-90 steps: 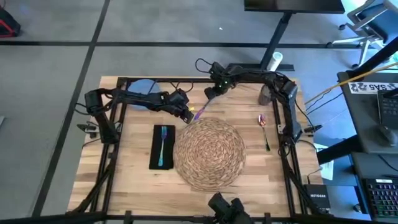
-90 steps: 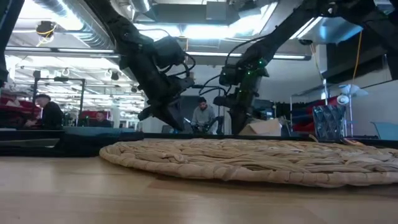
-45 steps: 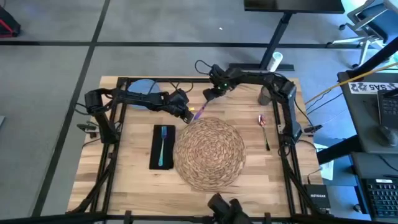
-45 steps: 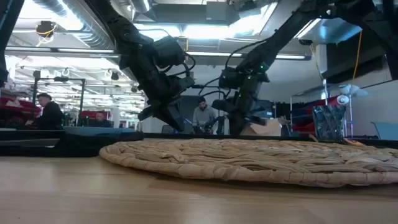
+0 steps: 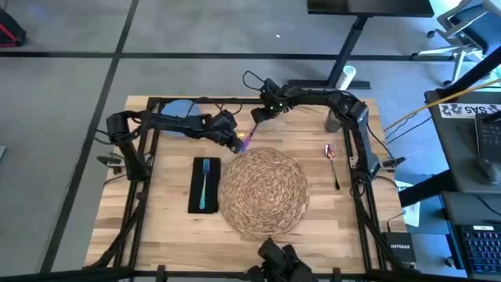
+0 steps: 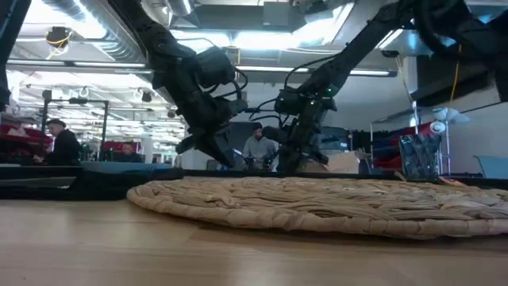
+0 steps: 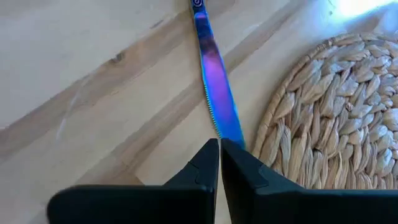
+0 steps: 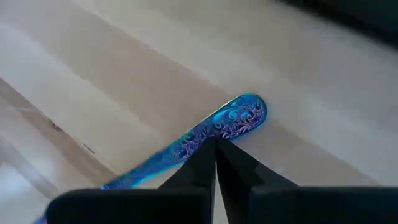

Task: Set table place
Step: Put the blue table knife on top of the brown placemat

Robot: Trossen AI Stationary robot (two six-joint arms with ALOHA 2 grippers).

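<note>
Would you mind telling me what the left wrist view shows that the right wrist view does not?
Only the left wrist view shows the serrated blade of the iridescent knife lying beside the rim of the woven placemat, with the left gripper pinched over the blade. Only the right wrist view shows the knife's rounded, patterned handle end, with the right gripper closed at the handle. Both show the same knife lying on the wooden table, each gripper's fingers nearly together over it.

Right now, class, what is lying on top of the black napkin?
A teal fork lies lengthwise on the black napkin, tines toward the table's far edge. Whether anything sits beneath the napkin cannot be seen, since the napkin covers it.
</note>
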